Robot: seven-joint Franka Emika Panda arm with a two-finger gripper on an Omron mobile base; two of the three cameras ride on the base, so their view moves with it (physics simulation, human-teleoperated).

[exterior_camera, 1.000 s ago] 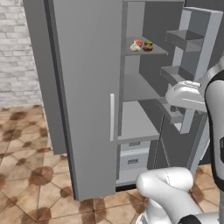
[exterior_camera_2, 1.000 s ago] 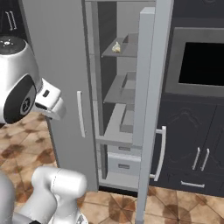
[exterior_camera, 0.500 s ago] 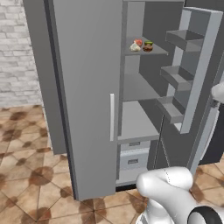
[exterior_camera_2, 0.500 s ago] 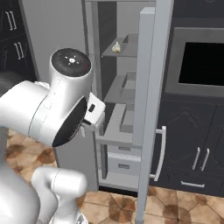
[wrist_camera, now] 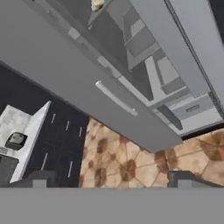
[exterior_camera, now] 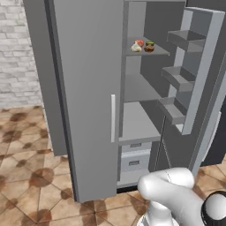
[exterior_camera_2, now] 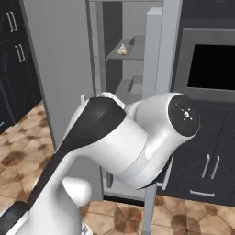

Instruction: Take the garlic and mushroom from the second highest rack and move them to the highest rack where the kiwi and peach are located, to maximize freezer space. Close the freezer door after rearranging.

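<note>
Garlic (exterior_camera: pixel 136 47) is seen on a freezer shelf (exterior_camera: pixel 161 52) in the upper centre-right of the left base view, as a pale bulb touching or just beside a reddish item and a dark brownish one (exterior_camera: pixel 149 47); which of these is the mushroom cannot be told at this size. In the right base view the garlic (exterior_camera_2: pixel 122 49) sits at the upper centre, and in the hand view (wrist_camera: pixel 97 4) at the top edge. Both task items are judged light, small and rounded. The garlic is likely firm with papery, slippery skin, best taken across its widest part. A mushroom would be soft and easily bruised, so gentle pressure on the cap sides is advised.

The gripper (wrist_camera: pixel 111 178) is seen at the bottom of the hand view with its jaws spread wide, nothing between them, well apart from the shelf.

The door (exterior_camera: pixel 194 70), open at the right of the left base view, carries bins that narrow the approach. The closed door with its handle (exterior_camera: pixel 113 118) flanks the opening on the left. Drawers (exterior_camera: pixel 134 158) lie below.
</note>
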